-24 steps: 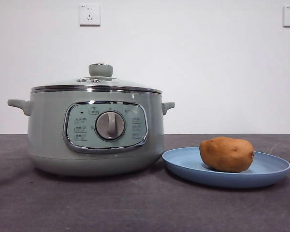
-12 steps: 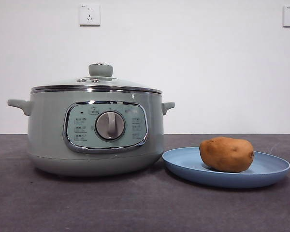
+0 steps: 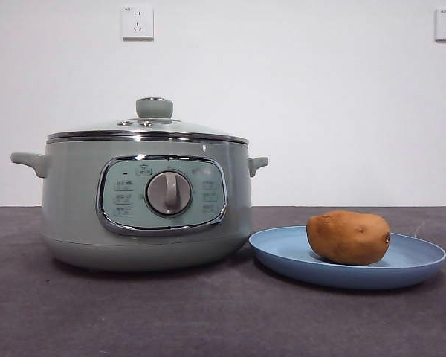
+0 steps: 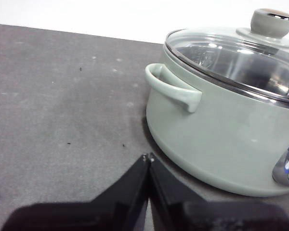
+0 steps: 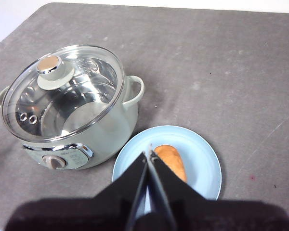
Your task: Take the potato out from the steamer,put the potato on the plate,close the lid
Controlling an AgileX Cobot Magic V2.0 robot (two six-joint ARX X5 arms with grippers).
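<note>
Potato, oval, brown-skinned with small dark spots, lies on its side in the wide shallow light-blue plate at lower right of the front view, touching nothing but the plate. Large round pale-green steamer stands at centre left, just beside the plate; whether rim and pot wall touch I cannot tell. Domed glass lid with chrome rim and pale-green knob sits level on the pot. Through the glass, from the right wrist view, only a bare shiny metal interior shows; nothing inside. Judging from this layout, all three steps look done.

Left gripper hangs low near the pot's side handle, jaws pressed together, holding nothing. Right gripper hovers high above the plate, jaws likewise clenched and empty. Both seem parked clear of the things, probably because nothing needs holding. Neither arm appears in the front view.
</note>
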